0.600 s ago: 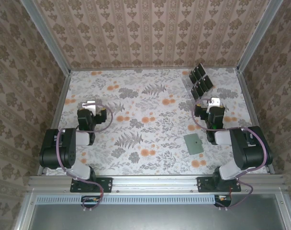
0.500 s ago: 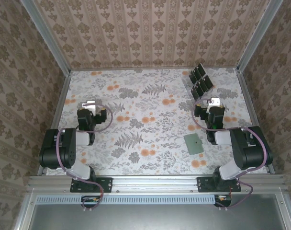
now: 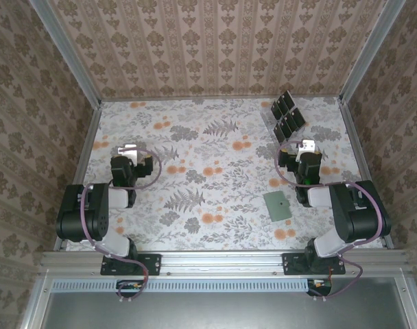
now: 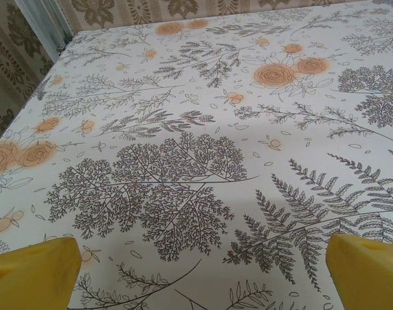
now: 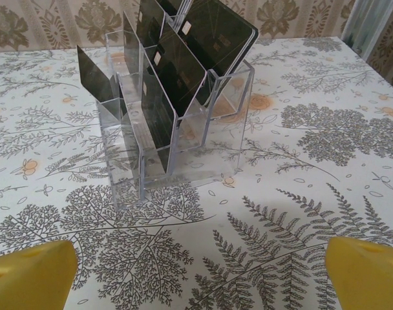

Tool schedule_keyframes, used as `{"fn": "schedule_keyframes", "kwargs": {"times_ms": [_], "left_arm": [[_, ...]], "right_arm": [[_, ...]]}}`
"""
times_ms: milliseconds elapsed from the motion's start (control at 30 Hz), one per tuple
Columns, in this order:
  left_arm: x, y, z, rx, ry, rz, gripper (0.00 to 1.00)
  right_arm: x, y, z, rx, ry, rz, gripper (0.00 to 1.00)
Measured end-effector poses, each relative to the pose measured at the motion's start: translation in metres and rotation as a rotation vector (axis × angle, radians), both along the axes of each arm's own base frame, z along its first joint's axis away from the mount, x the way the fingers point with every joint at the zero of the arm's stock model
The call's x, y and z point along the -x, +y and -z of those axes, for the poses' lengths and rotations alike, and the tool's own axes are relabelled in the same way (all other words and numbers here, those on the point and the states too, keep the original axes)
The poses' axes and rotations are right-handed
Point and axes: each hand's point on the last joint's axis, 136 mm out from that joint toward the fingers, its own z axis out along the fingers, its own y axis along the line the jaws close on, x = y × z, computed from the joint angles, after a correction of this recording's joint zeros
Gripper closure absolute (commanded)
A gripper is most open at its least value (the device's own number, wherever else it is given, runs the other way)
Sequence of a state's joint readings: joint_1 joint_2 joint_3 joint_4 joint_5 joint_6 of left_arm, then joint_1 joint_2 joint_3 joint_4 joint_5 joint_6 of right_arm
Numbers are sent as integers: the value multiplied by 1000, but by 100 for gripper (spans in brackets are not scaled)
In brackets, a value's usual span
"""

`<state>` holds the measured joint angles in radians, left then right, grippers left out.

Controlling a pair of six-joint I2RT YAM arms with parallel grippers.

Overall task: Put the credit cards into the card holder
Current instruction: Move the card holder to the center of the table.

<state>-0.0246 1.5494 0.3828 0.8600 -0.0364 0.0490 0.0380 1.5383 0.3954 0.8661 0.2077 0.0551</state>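
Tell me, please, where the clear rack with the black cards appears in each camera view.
Right wrist: clear rack at upper centre, ahead of the yellow fingertips.
Top external: far right, just beyond the right gripper.
Shared landmark: the floral tablecloth, also under the left wrist camera.

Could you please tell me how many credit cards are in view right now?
6 credit cards, I think, all standing in the clear rack at the table's far right: three in its farther row, three in the nearer. Overlap may hide another.
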Motion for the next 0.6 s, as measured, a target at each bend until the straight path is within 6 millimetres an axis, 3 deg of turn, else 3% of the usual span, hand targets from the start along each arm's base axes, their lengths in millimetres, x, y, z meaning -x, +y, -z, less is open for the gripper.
{"fn": "schedule_keyframes", "kwargs": {"times_ms": [367,600], "left_arm": [[0,0,0,13,2,16,0],[0,0,-15,13,-25,17,0]], "right_arm": [[0,0,-1,-8,0,-6,0],[4,-2,-18,-9,-24,4,0]]}}
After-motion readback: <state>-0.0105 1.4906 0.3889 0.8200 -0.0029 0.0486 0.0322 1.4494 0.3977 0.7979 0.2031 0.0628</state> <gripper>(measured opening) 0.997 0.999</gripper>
